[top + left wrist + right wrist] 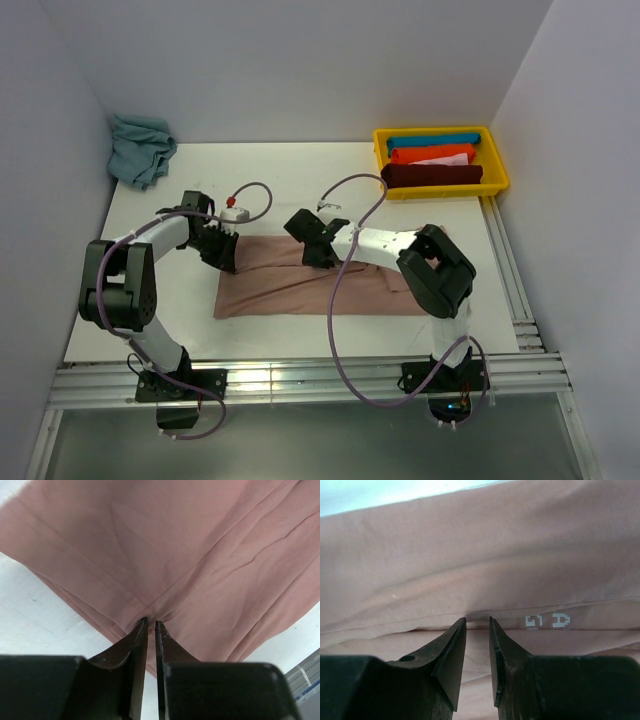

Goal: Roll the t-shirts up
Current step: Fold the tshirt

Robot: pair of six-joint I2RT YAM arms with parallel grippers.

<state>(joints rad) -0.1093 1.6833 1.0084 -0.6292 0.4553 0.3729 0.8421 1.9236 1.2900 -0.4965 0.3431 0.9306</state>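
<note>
A dusty pink t-shirt (300,288) lies folded into a long band across the middle of the table. My left gripper (228,264) is at the middle of the shirt's left edge. In the left wrist view it (151,621) is shut on a pinch of the pink fabric (200,555), where seams meet and pucker. My right gripper (320,261) is in from the shirt's far edge near the middle. In the right wrist view it (477,620) is part open at a fold edge of the shirt (470,555), beside a small white print (547,621).
A yellow bin (440,131) at the back right holds rolled teal, orange, white and dark red shirts. A crumpled grey-blue t-shirt (140,148) lies at the back left corner. White walls enclose the table on three sides.
</note>
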